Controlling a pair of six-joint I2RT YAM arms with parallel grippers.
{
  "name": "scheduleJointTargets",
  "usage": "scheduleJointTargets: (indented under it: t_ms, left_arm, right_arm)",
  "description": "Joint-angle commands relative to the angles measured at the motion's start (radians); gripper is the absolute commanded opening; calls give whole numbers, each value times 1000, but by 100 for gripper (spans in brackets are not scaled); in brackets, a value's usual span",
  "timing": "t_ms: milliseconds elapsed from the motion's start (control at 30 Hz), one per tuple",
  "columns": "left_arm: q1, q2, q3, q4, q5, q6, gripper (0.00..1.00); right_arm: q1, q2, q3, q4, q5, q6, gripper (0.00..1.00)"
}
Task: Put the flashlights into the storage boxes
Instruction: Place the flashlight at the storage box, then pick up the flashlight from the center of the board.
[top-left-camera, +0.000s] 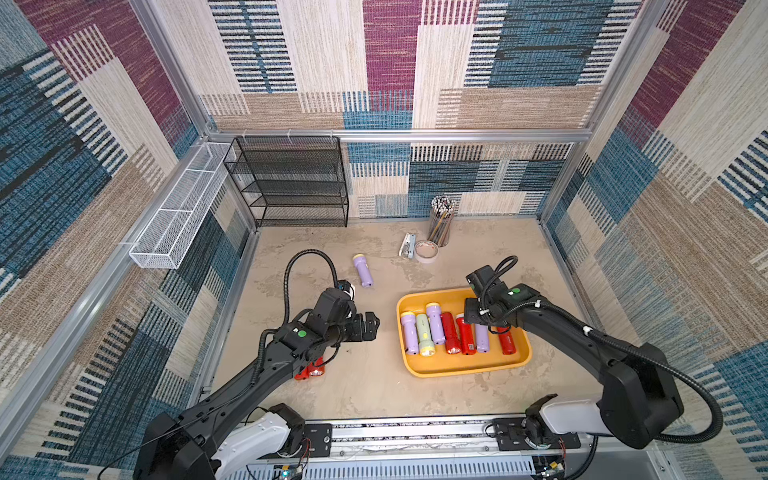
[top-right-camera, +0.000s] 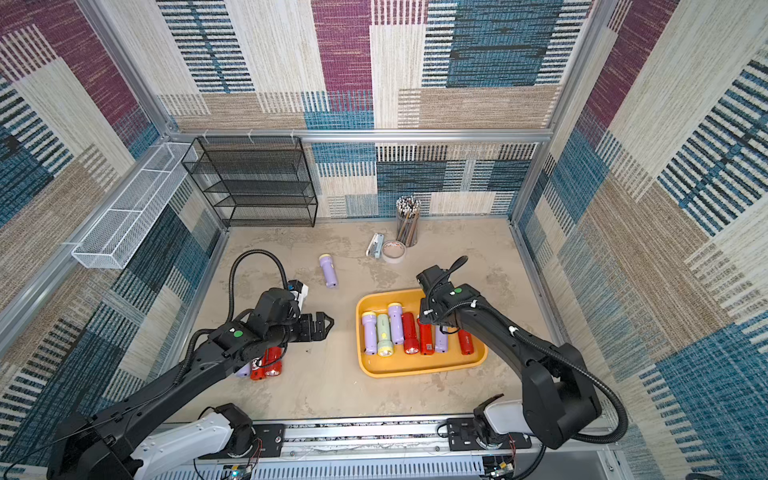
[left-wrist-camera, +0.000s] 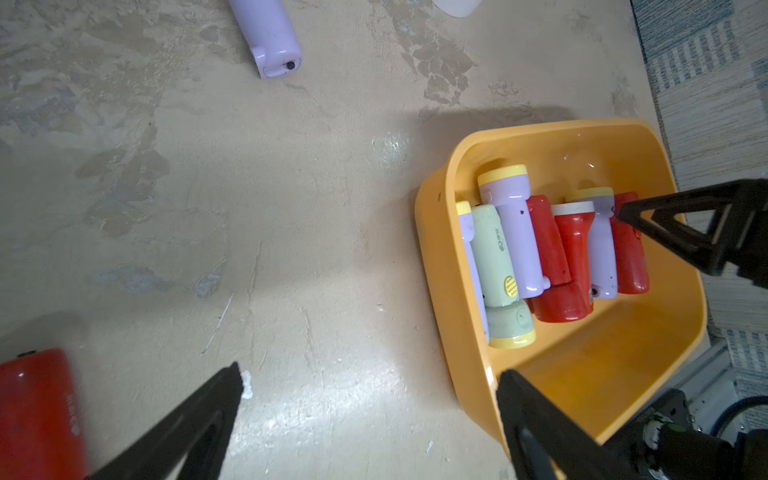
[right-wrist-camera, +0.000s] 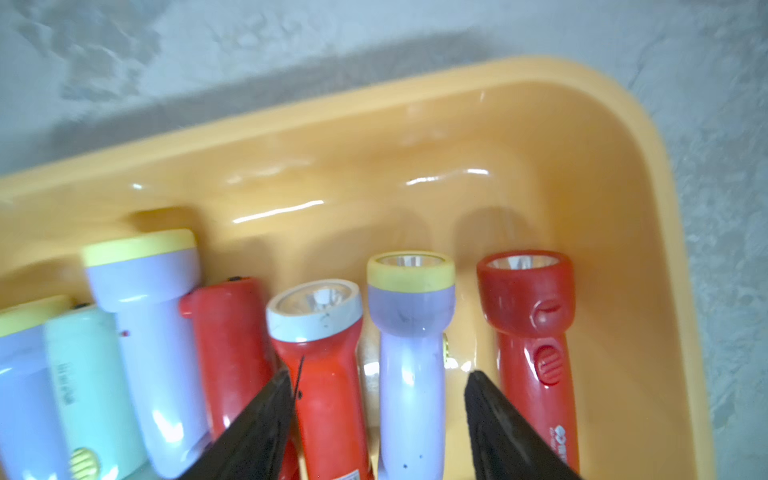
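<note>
Right gripper (right-wrist-camera: 378, 374) over yellow-orange tray (top-left-camera: 419, 371), jaws parted, nothing gripped, tips above the row of seven flashlights (top-left-camera: 449, 332) lying inside. Left gripper (top-left-camera: 371, 325) wide, empty, at tray's 9 o'clock. Loose lilac flashlight (top-left-camera: 363, 271) on table (top-left-camera: 365, 388) at left gripper's 12 o'clock; red flashlights (top-left-camera: 311, 371) at its 7 o'clock, under the arm.
</note>
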Motion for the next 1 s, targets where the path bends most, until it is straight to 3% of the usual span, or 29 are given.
scheduleJointTargets:
  t_ms: [0,233,533,967]
  left_arm:
    - [1,-7,16,-35,-18,4,99]
    - [1,-60,8,-97,-48,-18,99]
    - [1,-137,-11,-178,-118,-55,99]
    - [2,-192,-6,-278,-222,-82,99]
  right_arm:
    - [3,-19,40,48,-84,-40,75]
    - [28,88,172,150,-166,-102,75]
    - [97,399,474,200,-248,-177,68]
    - [183,975,1195,19,-309,-257,68]
